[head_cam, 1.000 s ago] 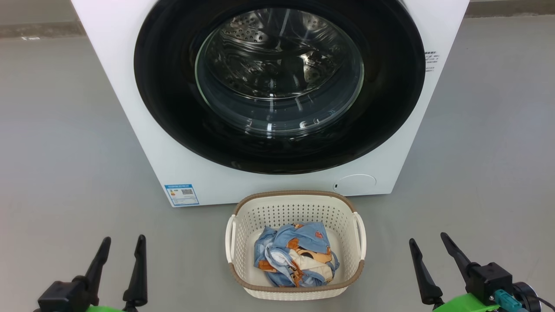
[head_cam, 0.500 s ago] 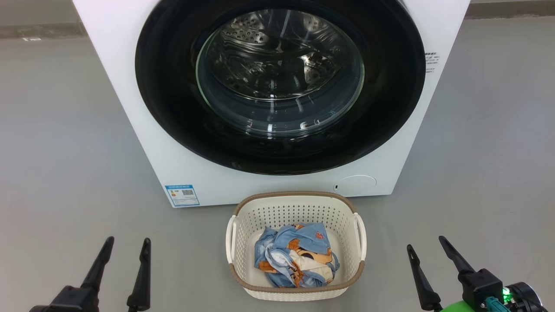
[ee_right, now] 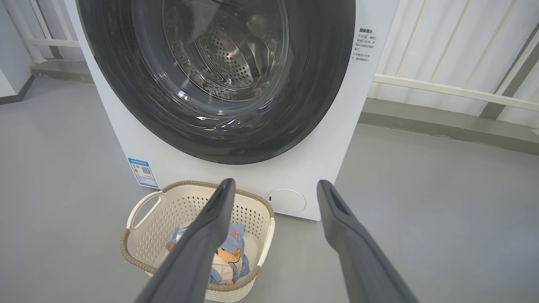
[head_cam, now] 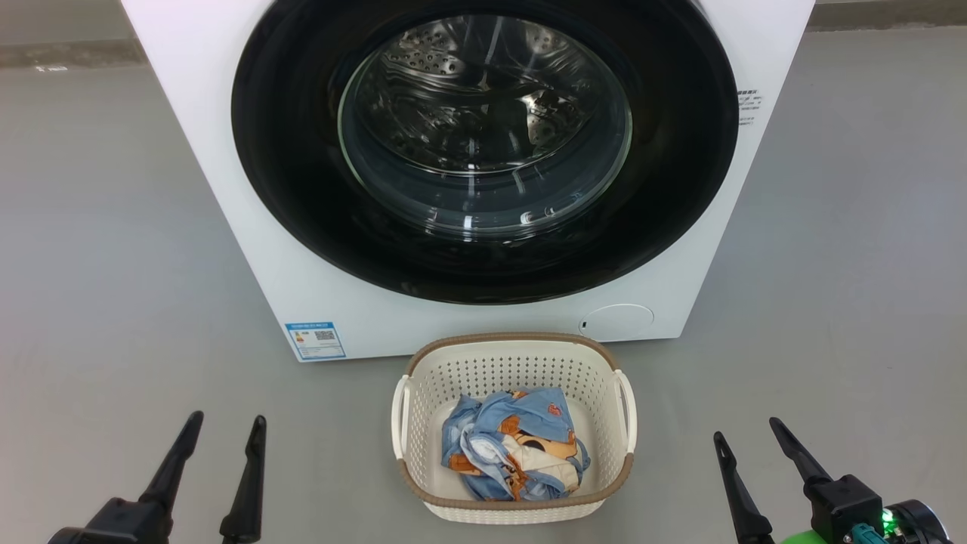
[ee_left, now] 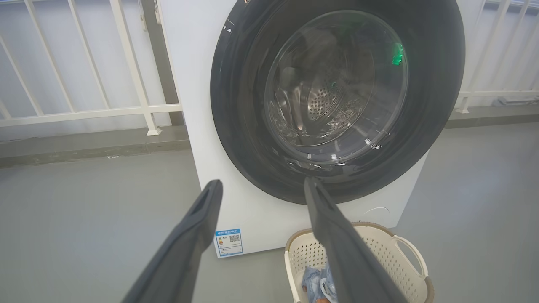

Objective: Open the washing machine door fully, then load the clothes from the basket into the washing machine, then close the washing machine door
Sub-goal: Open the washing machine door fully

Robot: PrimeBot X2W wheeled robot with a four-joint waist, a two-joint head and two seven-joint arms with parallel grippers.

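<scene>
**Waiting before a closed door: both grippers released and empty**

We show the left gripper [head_cam: 229, 416] and the right gripper [head_cam: 746, 428] low in the head view, fingers spread wide and grasping nothing. Compared with a second earlier, both have hardly moved, while machine and basket keep their places. We read this as the arms waiting, not as progress on the task. Between the two grippers, well apart from each, the basket [head_cam: 514, 338] stands on the floor [head_cam: 113, 302] with the clothes [head_cam: 514, 446] bunched inside. Just behind it rises the washing machine [head_cam: 453, 325], whose washing machine door [head_cam: 302, 189] lies shut against the front. We judge the opening step as not yet begun; a gripper must travel up and forward to reach the door's edge.
</scene>
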